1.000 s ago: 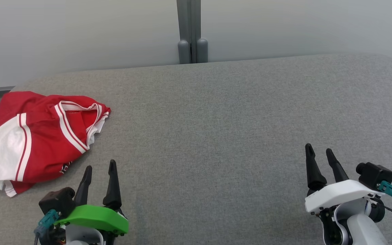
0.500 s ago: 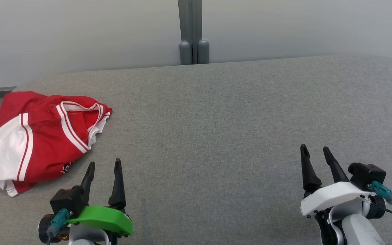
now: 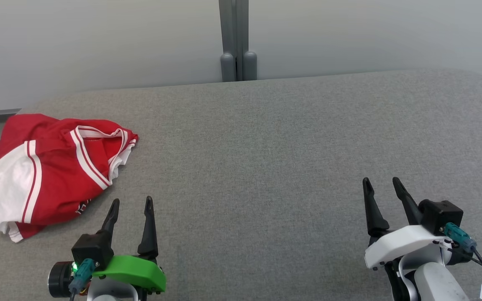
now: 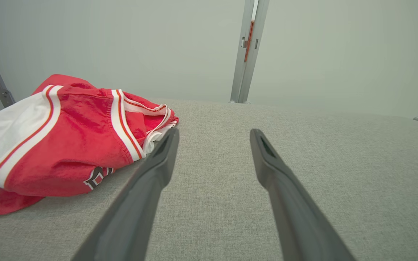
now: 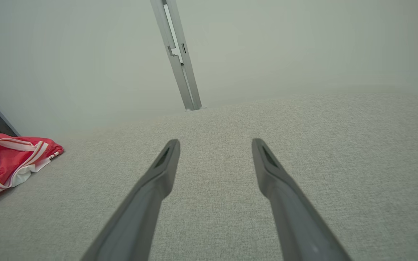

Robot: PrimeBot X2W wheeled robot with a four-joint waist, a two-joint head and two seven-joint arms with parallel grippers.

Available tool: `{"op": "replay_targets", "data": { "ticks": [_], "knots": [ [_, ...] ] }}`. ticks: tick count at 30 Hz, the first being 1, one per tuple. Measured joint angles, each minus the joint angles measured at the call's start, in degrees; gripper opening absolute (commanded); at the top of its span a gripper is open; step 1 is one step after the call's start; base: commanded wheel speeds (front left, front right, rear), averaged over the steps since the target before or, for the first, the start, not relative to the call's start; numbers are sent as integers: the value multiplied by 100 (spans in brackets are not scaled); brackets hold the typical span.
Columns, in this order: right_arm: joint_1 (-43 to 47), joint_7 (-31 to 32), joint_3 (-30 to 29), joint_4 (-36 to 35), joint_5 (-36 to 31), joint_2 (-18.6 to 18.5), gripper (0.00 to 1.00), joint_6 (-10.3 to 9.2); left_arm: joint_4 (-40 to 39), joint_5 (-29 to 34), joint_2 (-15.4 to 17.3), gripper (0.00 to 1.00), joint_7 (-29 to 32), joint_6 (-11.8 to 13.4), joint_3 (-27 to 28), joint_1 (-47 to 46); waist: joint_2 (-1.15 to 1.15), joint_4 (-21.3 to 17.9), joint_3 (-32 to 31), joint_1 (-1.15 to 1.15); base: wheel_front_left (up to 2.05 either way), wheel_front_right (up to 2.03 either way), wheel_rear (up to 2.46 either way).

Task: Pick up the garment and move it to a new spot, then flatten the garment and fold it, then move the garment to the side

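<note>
The crumpled red-and-white garment (image 3: 44, 175) lies at the nine o'clock edge of the grey counter (image 3: 266, 146), at about ten o'clock from the left hand (image 3: 132, 201), which is released and empty, while the right hand (image 3: 381, 180), likewise released and empty, is at four o'clock.

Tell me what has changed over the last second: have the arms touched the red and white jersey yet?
No. The left gripper has edged toward the middle and drawn back a little toward the robot; the right gripper has done the same from its side. Both are open and empty. The crumpled red and white jersey lies untouched at the left of the grey fabric surface.
</note>
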Motion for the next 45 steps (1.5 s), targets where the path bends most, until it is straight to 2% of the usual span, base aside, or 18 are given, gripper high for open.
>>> {"op": "replay_targets", "data": {
  "ticks": [19, 33, 39, 45],
  "knots": [
    [-10, -194, 88, 9, -701, -7, 100, 1, -44, 315, 8, 100, -200, 69, -21, -12, 0, 44, 7, 0, 0, 0, 0],
    [-9, -201, 64, -11, -731, -7, 100, 9, -33, 293, 9, 100, -200, 88, -15, -12, 0, 55, 15, 0, 0, 0, 0],
    [8, -203, 3, -48, -750, -11, 100, 9, -4, 265, 10, 100, -201, 110, -16, -15, 0, 248, 10, 0, 0, 0, 0],
    [34, -219, 35, -93, -748, -11, 100, 9, -3, 327, 10, 100, -202, 127, 119, -10, 0, 621, 13, 0, 0, 0, 0]
  ]
}}
